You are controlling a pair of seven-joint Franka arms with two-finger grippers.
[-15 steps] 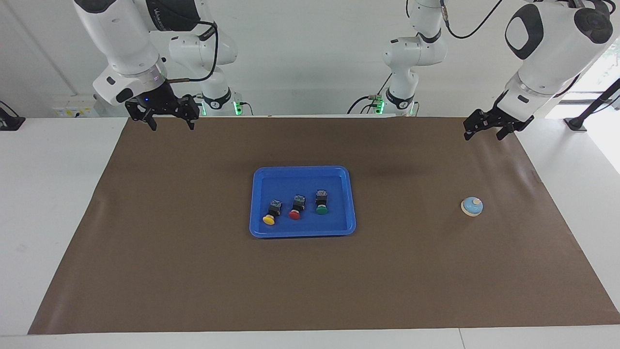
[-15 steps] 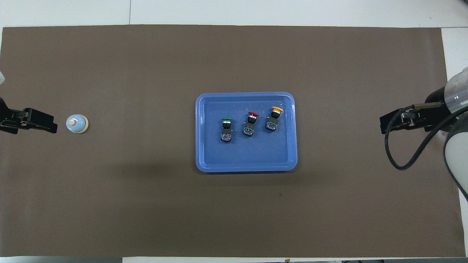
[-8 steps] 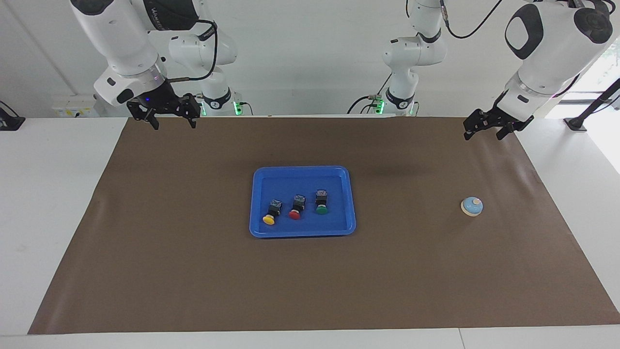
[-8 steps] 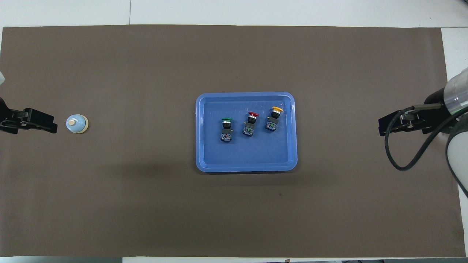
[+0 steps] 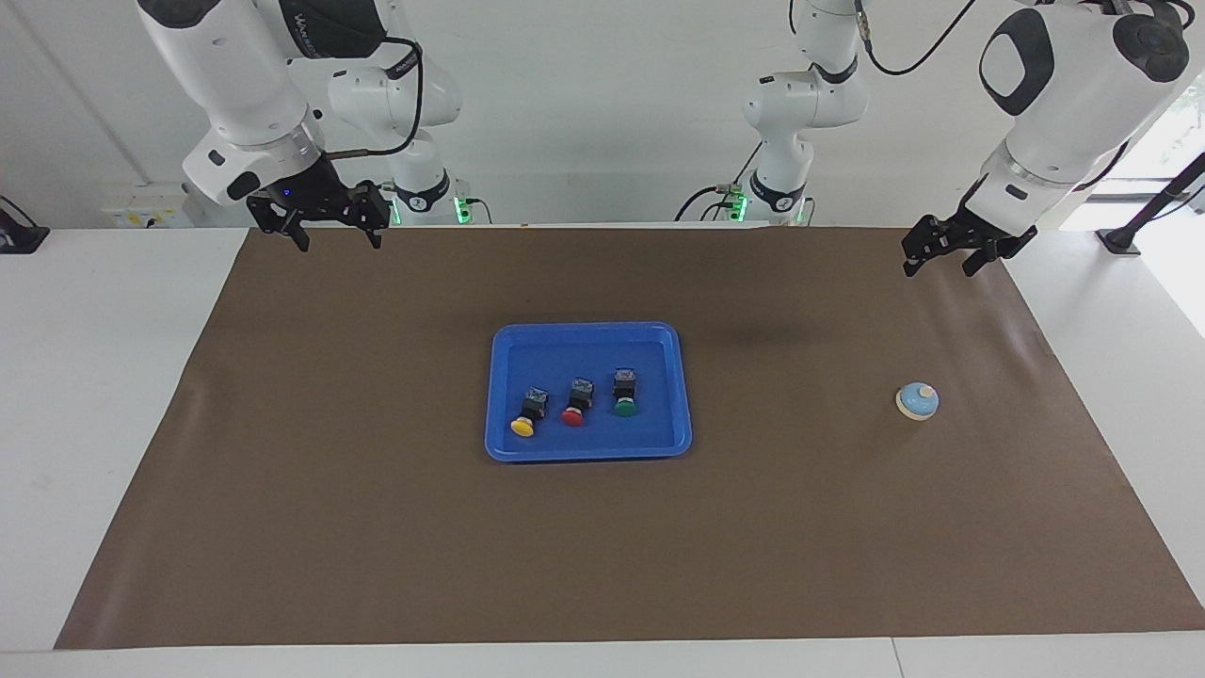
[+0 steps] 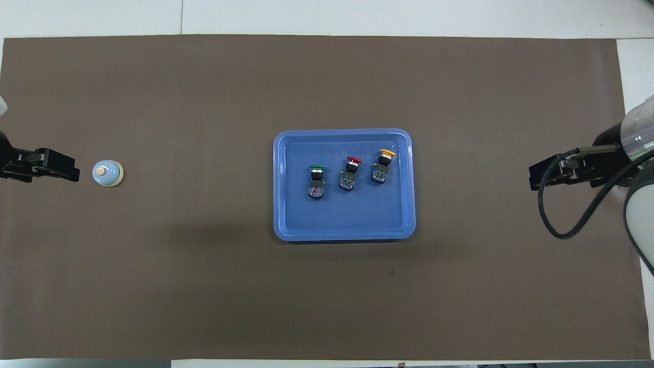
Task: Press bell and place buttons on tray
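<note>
The blue tray [image 5: 588,339] [image 6: 347,214] lies in the middle of the brown mat. Three buttons lie in it side by side: green [image 5: 624,405] [image 6: 317,179], red [image 5: 573,414] [image 6: 350,168] and yellow [image 5: 523,426] [image 6: 384,159]. The bell [image 5: 917,401] [image 6: 107,174] stands alone on the mat toward the left arm's end. My left gripper [image 5: 938,264] [image 6: 71,173] hangs open over the mat at that end, high above the bell and not touching it. My right gripper [image 5: 337,240] [image 6: 534,180] hangs open and empty over the mat at the right arm's end.
A brown mat [image 5: 377,527] [image 6: 204,286] covers most of the white table [image 5: 94,377]. A black cable [image 6: 567,230] loops from the right arm's wrist.
The left gripper's fingers have drawn a little closer together. The right gripper has barely moved. Tray, buttons and bell have not moved.
</note>
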